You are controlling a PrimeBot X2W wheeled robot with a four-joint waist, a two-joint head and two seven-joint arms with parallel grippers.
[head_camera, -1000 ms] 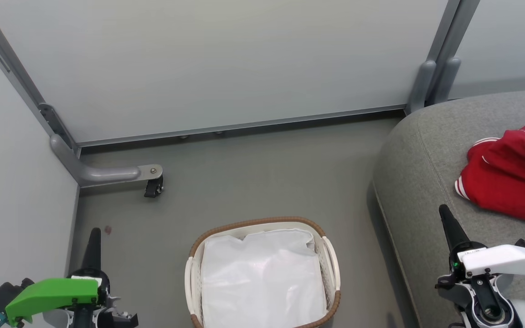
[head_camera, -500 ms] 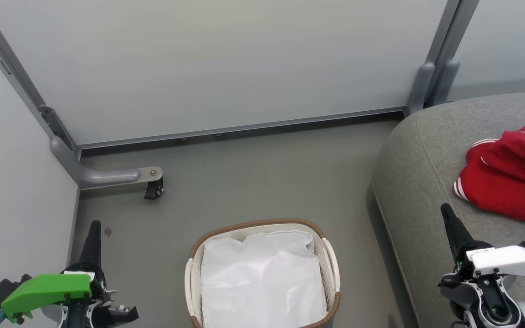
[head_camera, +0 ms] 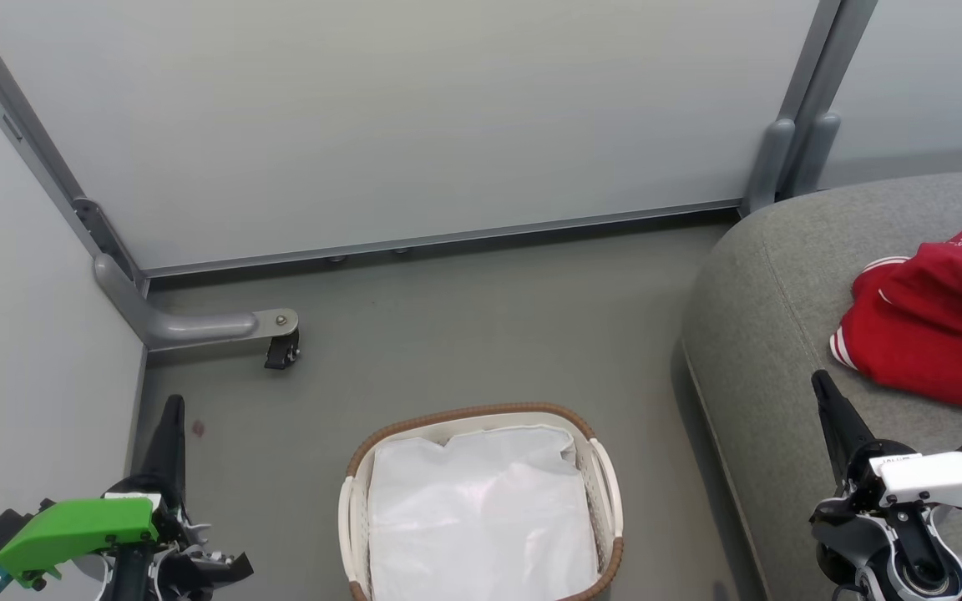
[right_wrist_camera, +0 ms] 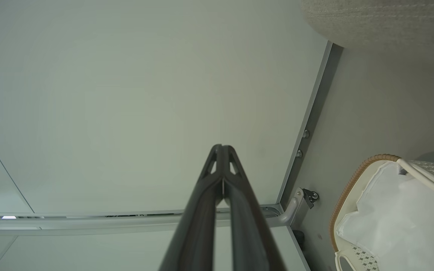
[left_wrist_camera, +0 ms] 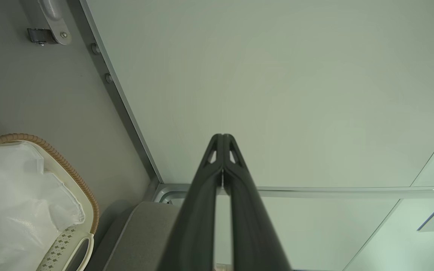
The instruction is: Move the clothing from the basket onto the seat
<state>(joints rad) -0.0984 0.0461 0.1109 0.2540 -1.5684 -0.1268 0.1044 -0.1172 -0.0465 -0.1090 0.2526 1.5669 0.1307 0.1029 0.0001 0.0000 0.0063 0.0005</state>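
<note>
Red clothing (head_camera: pixel 936 321) on the couch (head_camera: pixel 769 334) looks light, soft & floppy, so I'd pinch a bunched fold; left end effector (head_camera: pixel 172 402) & right end effector (head_camera: pixel 820 379) both closed, empty.

A grey floor (head_camera: pixel 464 334) meets pale partition panels (head_camera: pixel 397 117) edged along the bottom by a metal rail (head_camera: pixel 448 236). From the left corner a curved grey foot (head_camera: pixel 197 321) reaches over the floor, a black caster (head_camera: pixel 282 354) under its tip. A small reddish spot (head_camera: pixel 198 429) marks the floor nearby. A plain white sheet (head_camera: pixel 481 509) lies rumpled.
</note>
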